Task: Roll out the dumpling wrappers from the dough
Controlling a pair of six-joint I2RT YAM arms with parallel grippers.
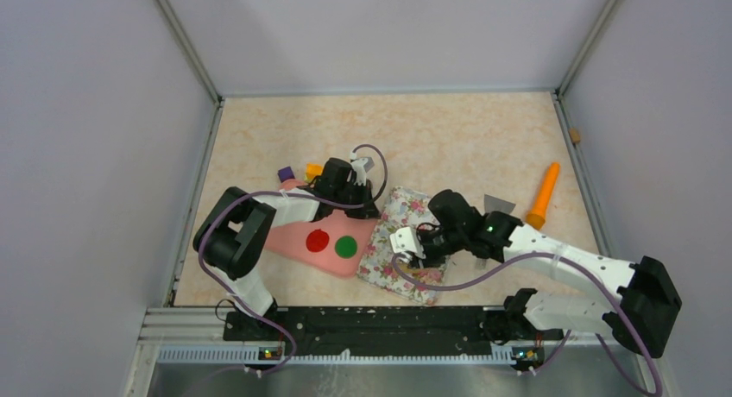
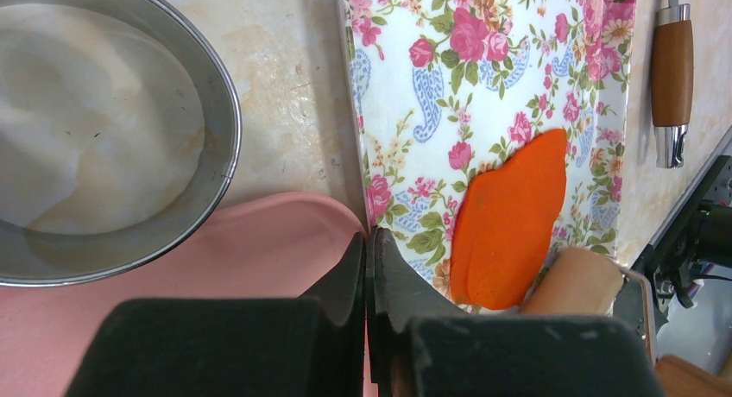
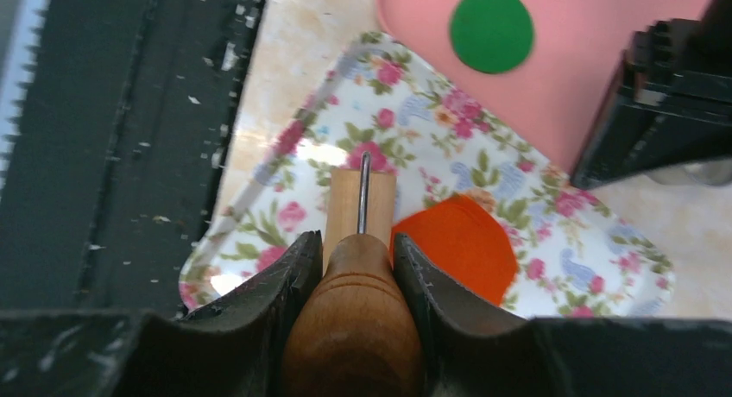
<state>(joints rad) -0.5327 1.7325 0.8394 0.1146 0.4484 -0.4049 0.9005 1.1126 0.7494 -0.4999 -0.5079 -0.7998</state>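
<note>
The dough (image 2: 509,224) is a flattened orange-red patch on the floral tray (image 1: 406,211); it also shows in the right wrist view (image 3: 457,246). My right gripper (image 3: 358,242) is shut on the wooden handle (image 3: 356,311) of a small roller. The roller's barrel (image 3: 345,198) rests on the tray at the dough's edge. In the top view this gripper (image 1: 420,257) hangs over the tray's near end. My left gripper (image 2: 369,237) is shut and empty, at the pink board's corner beside the tray. A red wrapper (image 1: 318,240) and a green wrapper (image 1: 346,246) lie on the pink board (image 1: 293,242).
A metal ring (image 2: 104,129) stands left of the tray, behind the pink board. A wood-handled tool (image 2: 672,78) lies right of the tray. An orange carrot-shaped stick (image 1: 544,194) lies at the far right. Small purple (image 1: 285,173) and yellow (image 1: 313,169) pieces sit behind the board.
</note>
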